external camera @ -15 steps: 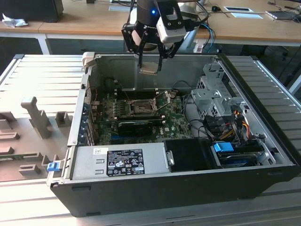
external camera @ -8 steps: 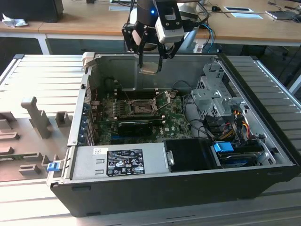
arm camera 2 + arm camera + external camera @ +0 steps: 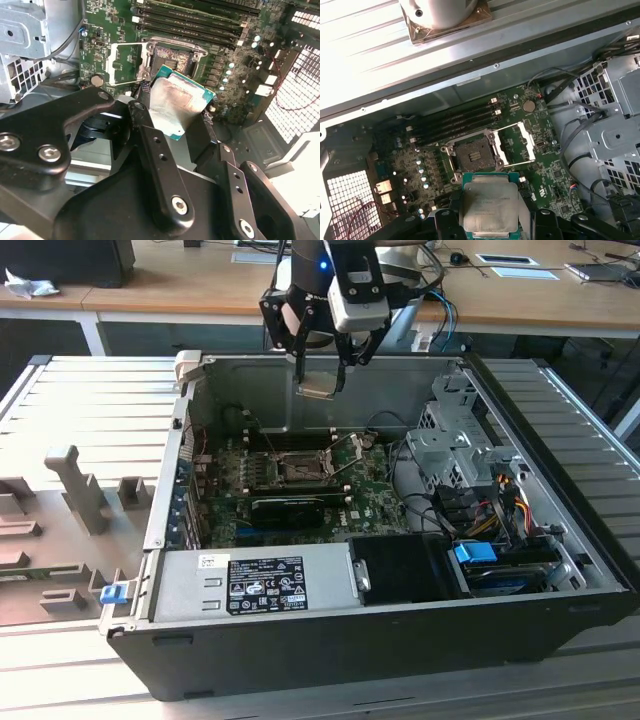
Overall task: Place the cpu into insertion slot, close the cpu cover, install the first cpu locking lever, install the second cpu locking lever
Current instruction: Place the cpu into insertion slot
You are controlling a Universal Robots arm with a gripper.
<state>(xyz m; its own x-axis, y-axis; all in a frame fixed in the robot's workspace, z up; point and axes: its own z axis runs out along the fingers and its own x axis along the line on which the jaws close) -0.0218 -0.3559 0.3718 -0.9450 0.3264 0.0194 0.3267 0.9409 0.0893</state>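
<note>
My gripper point(image 3: 318, 368) hangs above the open computer case, near its back wall, shut on the cpu point(image 3: 318, 389). In both wrist views the cpu point(image 3: 490, 205) shows as a silvery square chip with greenish edges point(image 3: 176, 107), clamped between the black fingers point(image 3: 145, 131). Below it on the green circuit board lies the insertion slot point(image 3: 472, 156), dark, square and with nothing in it point(image 3: 172, 59). It sits lower in the case in the exterior view point(image 3: 300, 471). The cpu cover point(image 3: 518, 142) is swung open and lies beside the slot point(image 3: 122, 62).
Memory sticks point(image 3: 455, 122) run alongside the slot. A long black card point(image 3: 290, 505) lies in front of it. A grey power supply point(image 3: 255, 580) spans the case front. A metal drive cage point(image 3: 450, 445) with loose cables point(image 3: 500, 505) fills the exterior view's right. Grey fixtures point(image 3: 70, 485) stand outside the case.
</note>
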